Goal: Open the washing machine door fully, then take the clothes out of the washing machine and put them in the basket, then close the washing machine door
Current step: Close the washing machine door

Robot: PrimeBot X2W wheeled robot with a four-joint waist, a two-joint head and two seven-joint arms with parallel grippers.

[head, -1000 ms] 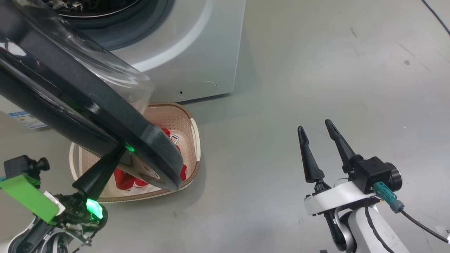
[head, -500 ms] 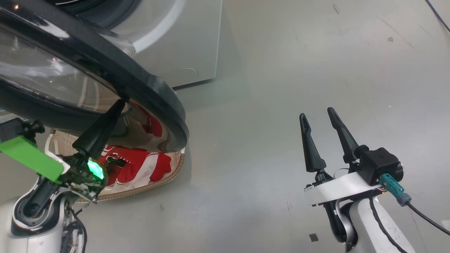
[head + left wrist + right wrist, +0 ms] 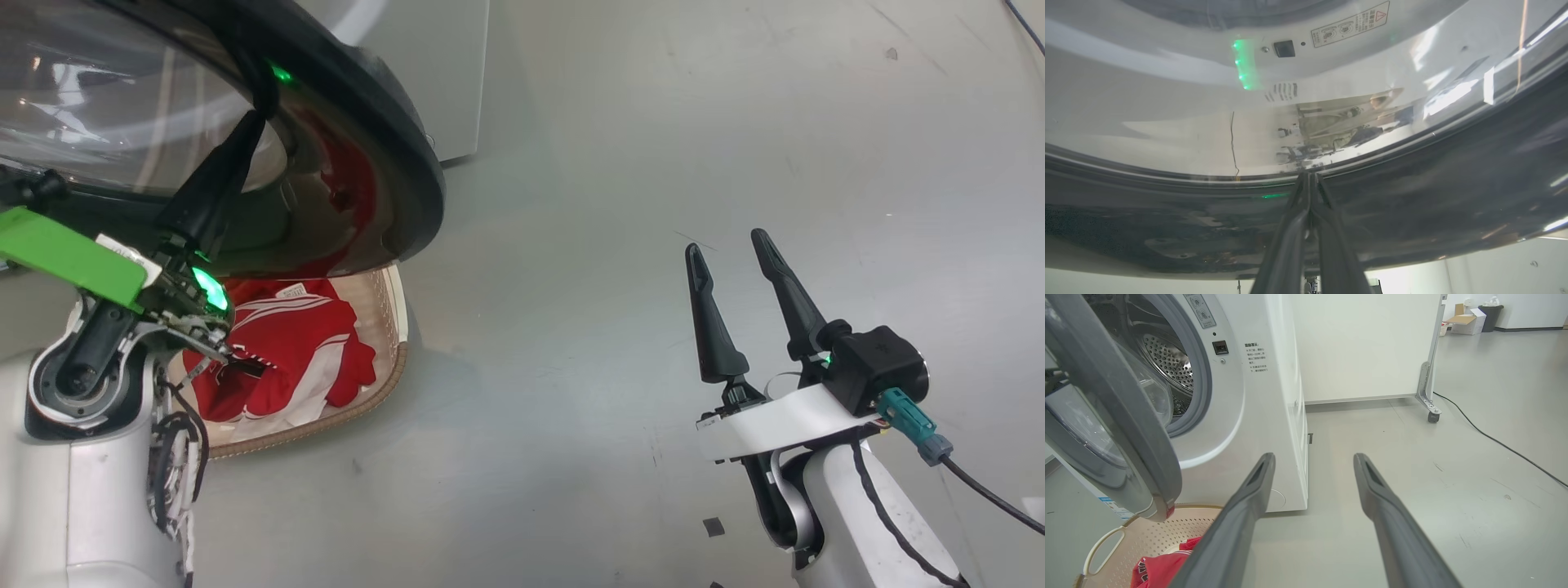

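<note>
Red clothes (image 3: pixel 277 351) lie in the near-left basket (image 3: pixel 382 306), the washing machine (image 3: pixel 1257 416) apparently emptied; the left gripper (image 3: pixel 260 100), fingers pinched together, presses the half-open washing machine door (image 3: pixel 392 147), the right gripper (image 3: pixel 726 242) spread, empty.

Head camera looks down on the washing machine door (image 3: pixel 408 163) and basket (image 3: pixel 380 302); left wrist sits close against the door; right wrist, low, faces both

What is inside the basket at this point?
Red clothes with white stripes lie in the basket. The washing machine door overhangs its far end, so whatever lies there is hidden.
</note>
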